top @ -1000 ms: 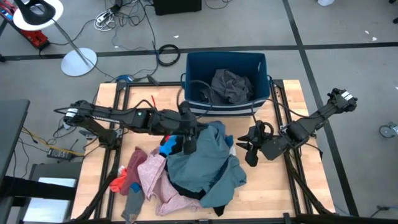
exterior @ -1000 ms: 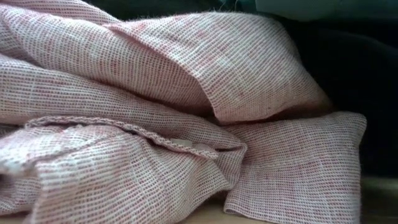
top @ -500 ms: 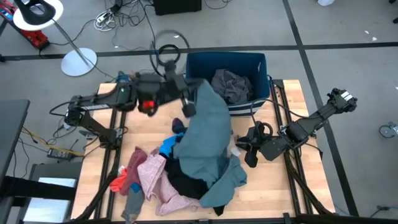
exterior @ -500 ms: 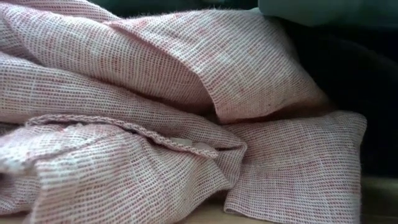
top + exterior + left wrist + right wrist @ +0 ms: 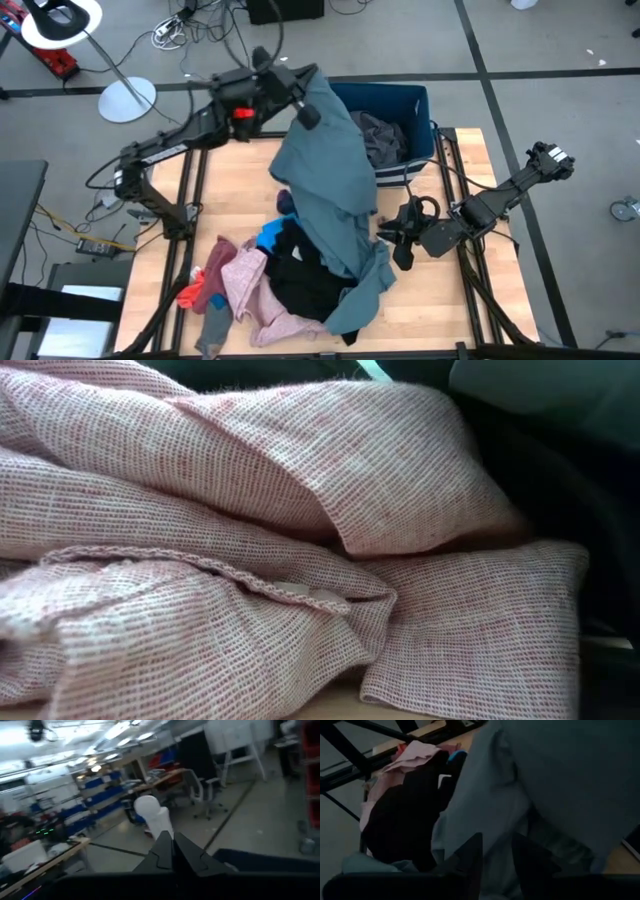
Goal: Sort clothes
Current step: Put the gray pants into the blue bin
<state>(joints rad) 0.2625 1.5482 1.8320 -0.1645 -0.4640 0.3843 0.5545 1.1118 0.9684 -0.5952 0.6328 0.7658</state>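
My left gripper (image 5: 303, 95) is raised high over the table's far side, by the bin's left corner, and is shut on the teal-grey garment (image 5: 330, 190). In the left wrist view its fingers (image 5: 172, 851) are closed together. The garment drapes down onto the pile: a black garment (image 5: 300, 282), a pink one (image 5: 245, 285), a bright blue one (image 5: 270, 236), a red-orange one (image 5: 193, 295) and a grey sock (image 5: 212, 332). My right gripper (image 5: 397, 240) is held well above the table at the pile's right, open (image 5: 497, 857), its fingers toward the teal-grey cloth. My left gripper holds the teal-grey garment by its upper end (image 5: 315, 82); the cloth itself hides the place of contact. The garment hangs below the gripper in a long drape. Its lower end (image 5: 350, 300) rests on the pile on the table.
A dark blue bin (image 5: 400, 98) stands at the table's far edge with a dark grey garment (image 5: 375, 135) in it. The pink woven cloth (image 5: 250, 540) fills the low view. Bare wood shows at the table's far left (image 5: 225, 185) and right (image 5: 455, 290).
My left gripper has risen from the pile and swung toward the table's far edge, beside the bin. It has drawn the teal-grey garment up into a long drape. The garment's lower end has stayed on the pile, and the black garment under it now shows.
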